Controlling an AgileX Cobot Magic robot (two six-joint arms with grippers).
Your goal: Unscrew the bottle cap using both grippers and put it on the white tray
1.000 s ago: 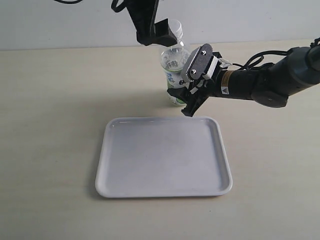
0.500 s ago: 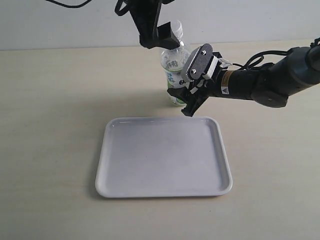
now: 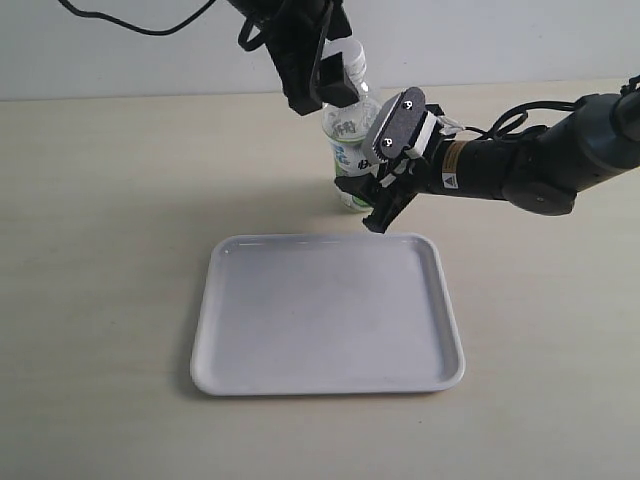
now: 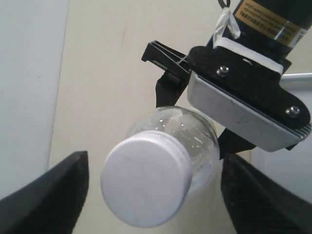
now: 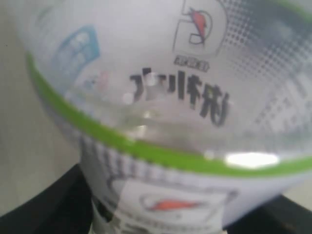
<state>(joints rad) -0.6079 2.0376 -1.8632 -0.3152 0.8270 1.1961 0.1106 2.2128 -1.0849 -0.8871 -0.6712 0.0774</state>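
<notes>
bench (image 3: 100, 250): carrying the white tray and the bottle, pale and plain.
white tray (image 3: 325, 315): lying flat on the bench, taken as the reference for every place below.
right arm (image 3: 540, 165): reaching in low over the bench from beyond the white tray's far right corner.
left arm (image 3: 285, 25): coming down from above, beyond the white tray's far edge.
bottle (image 3: 345, 125): standing upright on the bench just past the white tray's far edge, apart from the rim; green-banded label facing the right wrist camera.
right pincer (image 3: 360, 200): clamping the bottle's lower body, one dark finger on each side, grey plate facing up; front fingertip hanging close to the white tray's far rim.
left pincer (image 3: 322, 92): hanging spread wide at the bottle's top, higher above the white tray than the right pincer; fingers straddling the cap with a gap showing on both sides, gripping nothing.
bottle cap (image 4: 146, 180): sitting on the bottle neck, white, not on the white tray.
</notes>
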